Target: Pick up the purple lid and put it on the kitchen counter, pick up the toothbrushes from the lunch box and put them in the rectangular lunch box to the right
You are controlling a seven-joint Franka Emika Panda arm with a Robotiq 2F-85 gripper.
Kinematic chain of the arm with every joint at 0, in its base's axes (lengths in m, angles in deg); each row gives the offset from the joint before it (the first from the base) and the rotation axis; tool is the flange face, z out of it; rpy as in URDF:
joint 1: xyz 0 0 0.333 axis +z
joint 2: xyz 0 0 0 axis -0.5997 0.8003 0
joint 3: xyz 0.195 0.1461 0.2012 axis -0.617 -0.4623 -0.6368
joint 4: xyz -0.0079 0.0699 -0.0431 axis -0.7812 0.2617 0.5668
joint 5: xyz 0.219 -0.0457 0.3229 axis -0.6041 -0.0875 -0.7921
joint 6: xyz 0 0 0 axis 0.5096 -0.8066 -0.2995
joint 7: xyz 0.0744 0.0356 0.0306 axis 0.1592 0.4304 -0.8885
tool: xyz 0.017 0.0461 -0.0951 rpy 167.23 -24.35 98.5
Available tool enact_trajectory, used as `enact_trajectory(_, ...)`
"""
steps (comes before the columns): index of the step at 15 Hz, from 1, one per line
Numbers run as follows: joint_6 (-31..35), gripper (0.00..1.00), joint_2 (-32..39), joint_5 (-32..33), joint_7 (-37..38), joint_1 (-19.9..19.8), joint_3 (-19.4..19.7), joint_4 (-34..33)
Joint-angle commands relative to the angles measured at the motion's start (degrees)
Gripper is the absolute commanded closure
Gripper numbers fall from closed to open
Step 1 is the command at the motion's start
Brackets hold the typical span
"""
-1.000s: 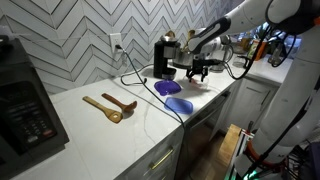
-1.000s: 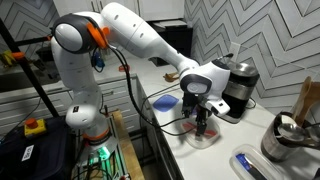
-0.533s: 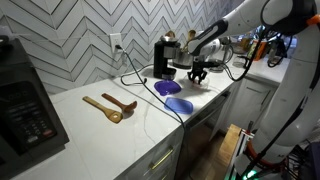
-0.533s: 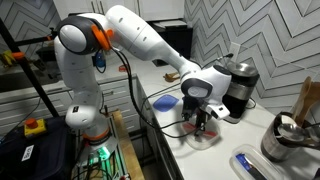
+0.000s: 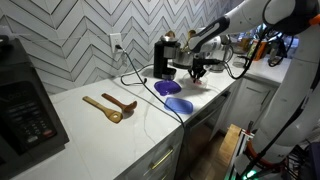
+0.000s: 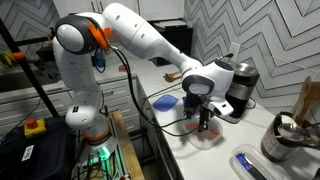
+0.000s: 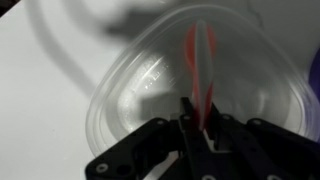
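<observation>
The jaws in an exterior view reach down into the lunch box (image 5: 201,82) at the far end of the counter (image 5: 90,130). The purple lid (image 5: 166,88) already lies flat on the counter nearby, next to a lighter blue lid (image 5: 180,104). In an exterior view, the jaws sit a touch lower in the lunch box (image 6: 205,137) than a moment back. The wrist view shows them clenched on a red toothbrush (image 7: 198,60) inside the clear, rounded lunch box (image 7: 130,90). The lid step looks done. A toothbrush seems to be coming out, so the carry to the rectangular box is likely next.
</observation>
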Motion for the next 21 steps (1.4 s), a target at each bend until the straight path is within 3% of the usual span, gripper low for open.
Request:
enact_trajectory(1,-1.1,0.96,-2.1,-0.1,0.0,-0.3,0.2,0.1)
enact_trajectory(12,-6.5,0.96,-8.6,5.3,4.4,-0.1,-0.5,-0.8)
enact_trajectory(21,2.2,0.96,-6.2,3.8,21.0,-4.6,3.4,-4.4)
